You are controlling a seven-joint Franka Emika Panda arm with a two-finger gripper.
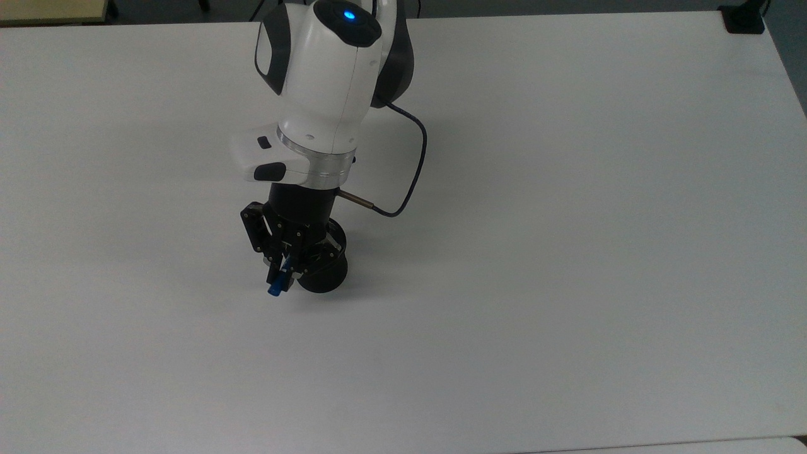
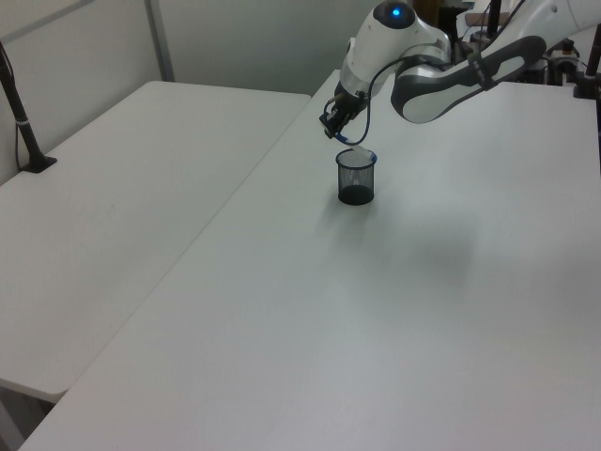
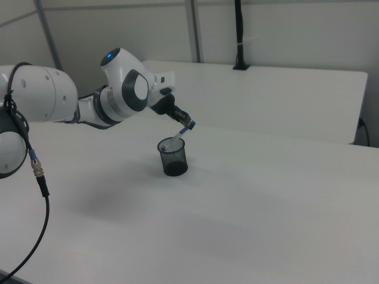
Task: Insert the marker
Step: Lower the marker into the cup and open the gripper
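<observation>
The black mesh cup (image 1: 329, 271) (image 2: 357, 180) (image 3: 174, 160) stands upright on the white table (image 1: 567, 252). My gripper (image 1: 282, 272) (image 2: 338, 134) (image 3: 187, 123) hovers just above its rim, shut on the marker (image 1: 275, 290) (image 2: 358, 150) (image 3: 179, 135) near its blue cap. The marker is tilted. In the right view its white barrel slopes down from the fingers, with the lower end at the cup's mouth. In the top view the gripper hides the cup's left side and the blue cap sticks out below the fingers.
A second white table (image 2: 122, 188) adjoins along a seam on the left view's left, with a black clamped pole (image 2: 21, 113) on it. A black clamp (image 1: 744, 19) sits at the top view's far right corner. The arm's cable (image 1: 413, 170) loops beside the wrist.
</observation>
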